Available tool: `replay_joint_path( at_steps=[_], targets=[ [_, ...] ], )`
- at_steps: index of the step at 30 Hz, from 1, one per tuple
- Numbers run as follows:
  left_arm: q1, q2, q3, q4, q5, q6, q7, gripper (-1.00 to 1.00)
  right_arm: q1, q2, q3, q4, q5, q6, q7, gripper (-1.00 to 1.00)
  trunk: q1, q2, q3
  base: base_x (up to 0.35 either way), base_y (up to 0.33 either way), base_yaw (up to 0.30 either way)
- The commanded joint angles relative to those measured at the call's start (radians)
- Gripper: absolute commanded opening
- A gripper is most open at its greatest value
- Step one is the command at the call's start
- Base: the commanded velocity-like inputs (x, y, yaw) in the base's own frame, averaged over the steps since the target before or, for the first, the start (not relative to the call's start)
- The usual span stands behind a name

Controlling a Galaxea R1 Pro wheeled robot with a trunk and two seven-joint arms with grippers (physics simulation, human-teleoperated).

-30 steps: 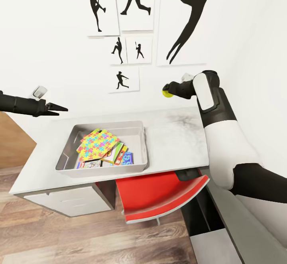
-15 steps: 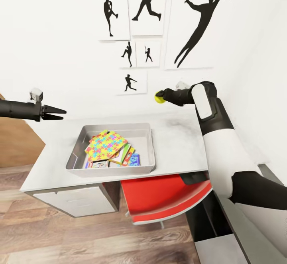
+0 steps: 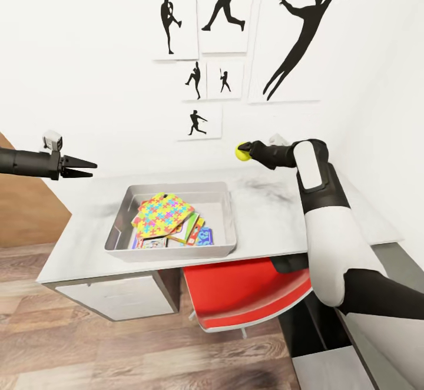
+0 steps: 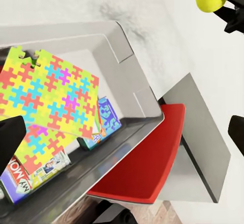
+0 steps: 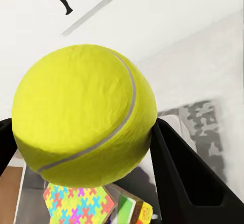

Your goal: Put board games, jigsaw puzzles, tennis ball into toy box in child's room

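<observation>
Right tool [image 3: 246,151] clamped on tennis ball [image 3: 241,152], beside the toy box [image 3: 219,191]; next, carry over and release. Left tool [image 3: 82,167] wide open, empty.

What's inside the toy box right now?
In the toy box, a colorful jigsaw puzzle lies on top of several board game boxes. Whatever sits beneath the puzzle is partly covered. The tennis ball is outside it.

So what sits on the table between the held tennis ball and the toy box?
Nothing: in the head view the tennis ball hangs in the right gripper, with only bare table between it and the toy box.
</observation>
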Motion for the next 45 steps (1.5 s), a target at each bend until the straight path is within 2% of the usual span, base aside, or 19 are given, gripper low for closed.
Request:
replay_joint_path(
  at_steps=[1,8,13,16,21,24,32,39,45],
  targets=[
    [-0.003,0.001,-0.006,0.001,0.004,0.005,-0.003,1.00,-0.001,0.001,-0.004,-0.001,-0.014,0.004,-0.012,-1.00,0.001,-0.002,-0.002,0.000,0.000,0.000],
    [-0.003,0.002,-0.006,0.000,0.003,0.005,-0.003,1.00,0.003,-0.003,-0.005,-0.003,-0.013,0.002,0.001,-1.00,0.001,-0.002,-0.002,0.000,0.140,0.000],
    [-0.003,0.008,-0.007,0.000,0.002,0.005,-0.003,1.00,0.003,0.004,-0.010,0.000,-0.009,-0.071,0.010,-1.00,0.001,-0.002,-0.002,0.000,0.044,0.000],
    [-0.002,0.010,-0.007,0.000,0.002,0.005,-0.003,1.00,0.004,0.005,-0.007,-0.002,-0.001,-0.085,-0.005,-1.00,0.001,-0.002,-0.002,0.000,0.010,0.000],
    [-0.002,0.011,-0.007,0.001,0.001,0.005,-0.003,1.00,0.004,0.008,-0.005,-0.002,0.002,-0.093,-0.153,-1.00,0.001,-0.002,-0.002,0.000,0.002,0.000],
    [-0.002,0.012,-0.007,0.001,0.001,0.005,-0.003,1.00,0.004,0.011,-0.005,-0.010,-0.002,-0.103,-0.214,-1.00,0.001,-0.002,-0.002,0.000,0.000,0.000],
    [-0.002,0.012,-0.007,0.001,0.001,0.005,-0.003,1.00,0.004,0.014,-0.002,-0.045,-0.003,-0.118,-0.252,-1.00,0.001,-0.002,-0.002,0.000,0.000,0.000],
    [-0.002,0.012,-0.007,0.000,0.001,0.005,-0.004,1.00,0.004,0.028,-0.003,-0.062,0.001,-0.144,-0.304,-1.00,0.001,-0.002,-0.002,0.000,0.000,0.000],
    [-0.002,0.012,-0.007,0.000,0.001,0.005,-0.004,1.00,0.004,0.033,-0.002,-0.078,-0.009,-0.123,-0.313,-1.00,0.001,-0.002,-0.002,-0.003,0.004,0.000]
  ],
)
